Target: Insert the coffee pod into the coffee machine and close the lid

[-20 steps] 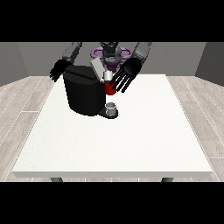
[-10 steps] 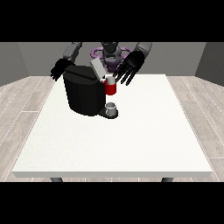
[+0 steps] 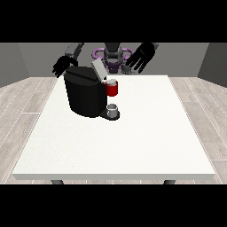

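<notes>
The machine (image 3: 86, 95) sits upper left of the middle on the table (image 3: 133, 142). Its lid (image 3: 98, 70) stands up, tilted, so it is not closed yet. A red thing at the machine (image 3: 112, 88) shows under the lid, with a grey thing (image 3: 113, 108) on the base below. The pod is in the machine's holder.

The hand at the view's right (image 3: 139, 57) hangs high, fingers spread and straight, holding nothing. The hand at the view's left (image 3: 62, 67) hangs behind the machine, fingers relaxed.

To shut the lid well, I think the spread hand should come down on its top edge and push flat.
</notes>
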Robot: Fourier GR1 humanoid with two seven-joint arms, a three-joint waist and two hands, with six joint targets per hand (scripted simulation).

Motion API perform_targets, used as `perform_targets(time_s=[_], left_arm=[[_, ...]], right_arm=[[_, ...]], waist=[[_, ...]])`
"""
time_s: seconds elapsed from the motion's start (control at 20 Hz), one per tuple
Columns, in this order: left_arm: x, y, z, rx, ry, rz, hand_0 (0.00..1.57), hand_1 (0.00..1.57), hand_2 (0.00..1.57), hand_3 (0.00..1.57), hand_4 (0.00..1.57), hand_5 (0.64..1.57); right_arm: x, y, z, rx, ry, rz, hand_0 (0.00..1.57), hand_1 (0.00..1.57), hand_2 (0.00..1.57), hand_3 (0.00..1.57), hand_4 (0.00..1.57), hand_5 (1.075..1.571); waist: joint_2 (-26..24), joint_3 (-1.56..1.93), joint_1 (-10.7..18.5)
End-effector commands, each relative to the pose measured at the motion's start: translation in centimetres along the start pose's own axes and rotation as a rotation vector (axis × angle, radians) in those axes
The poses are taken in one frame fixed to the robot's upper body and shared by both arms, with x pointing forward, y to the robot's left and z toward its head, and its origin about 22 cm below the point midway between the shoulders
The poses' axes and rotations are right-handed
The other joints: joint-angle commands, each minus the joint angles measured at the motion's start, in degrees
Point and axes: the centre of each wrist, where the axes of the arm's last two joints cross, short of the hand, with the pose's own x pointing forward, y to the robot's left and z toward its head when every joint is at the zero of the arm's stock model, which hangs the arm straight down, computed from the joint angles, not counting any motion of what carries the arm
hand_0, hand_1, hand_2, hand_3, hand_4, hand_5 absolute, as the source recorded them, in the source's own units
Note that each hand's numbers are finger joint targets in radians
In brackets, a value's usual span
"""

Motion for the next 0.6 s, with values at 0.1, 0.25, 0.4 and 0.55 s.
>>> perform_targets(time_s=[0.1,0.25,0.4,0.55], left_arm=[[-5.1,-5.1,2.4,0.059,0.022,0.47,0.0,0.0,0.0,0.0,0.26,1.571],[-6.1,-8.7,3.5,0.014,0.025,0.566,0.0,0.0,0.0,0.0,0.0,1.571],[-7.0,-11.9,4.9,0.023,0.049,0.63,0.0,0.0,0.0,0.0,0.0,1.571],[-9.4,-13.8,7.1,0.023,0.124,0.735,0.0,0.0,0.0,0.0,0.14,1.571]], right_arm=[[-2.4,-1.8,2.7,-0.042,0.059,-0.013,0.0,0.0,0.0,0.0,0.4,1.571],[-2.4,-4.7,2.9,-0.042,0.083,0.046,0.0,0.0,0.0,0.0,0.49,1.571],[-3.3,-4.5,4.0,0.02,0.079,0.099,0.0,0.0,0.0,0.0,0.37,1.571],[-0.3,-3.6,2.4,0.075,0.057,0.066,0.0,0.0,0.0,0.0,0.37,1.571]], waist=[[-6.8,-0.11,3.2],[-11.7,-0.03,6.3],[-14.3,-0.01,9.1],[-17.2,-0.05,9.3]])
